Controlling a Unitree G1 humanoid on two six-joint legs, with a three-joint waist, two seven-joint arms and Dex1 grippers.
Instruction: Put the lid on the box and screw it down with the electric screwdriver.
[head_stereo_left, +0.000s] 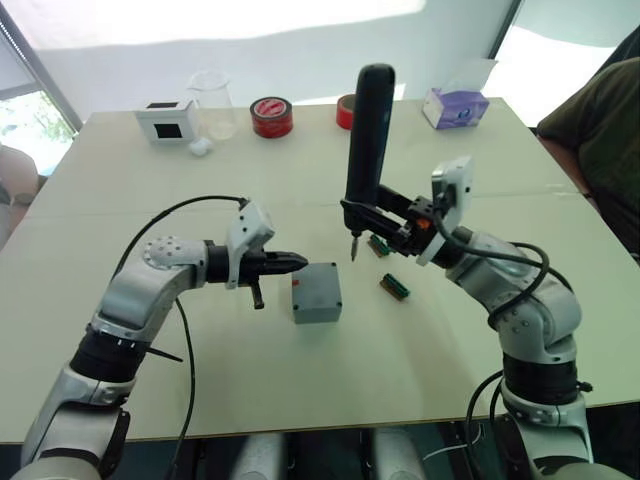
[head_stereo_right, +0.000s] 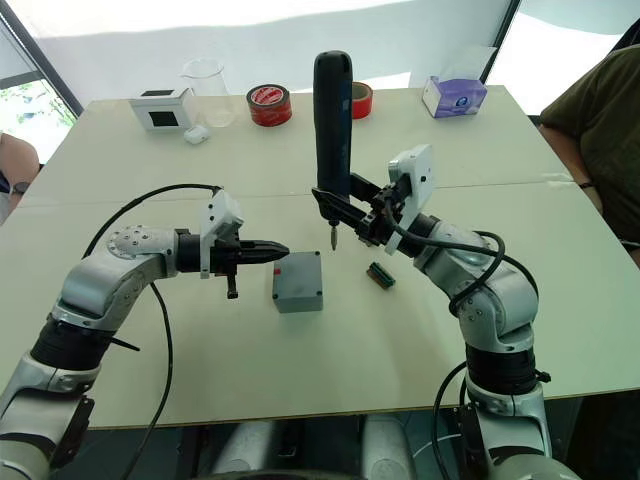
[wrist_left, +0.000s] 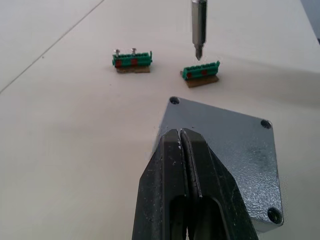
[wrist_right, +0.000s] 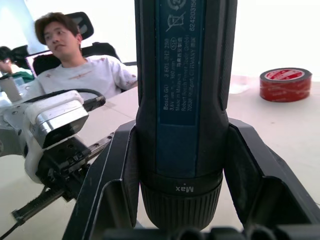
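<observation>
- The electric screwdriver (head_stereo_left: 367, 130) is held upright between the fingers of the right gripper (head_stereo_left: 385, 222), its bit pointed down above the counter (head_stereo_left: 420, 350).
- The lid (wrist_left: 235, 150) is seen seated on the box (head_stereo_left: 317, 293).
- The left gripper (head_stereo_left: 292, 262), fingers pressed together and empty, is poised just beside the box.

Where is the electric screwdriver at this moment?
The electric screwdriver stands upright in the right gripper above the middle of the table, its bit pointing down beside two small green screw holders, right of the grey box.
</observation>
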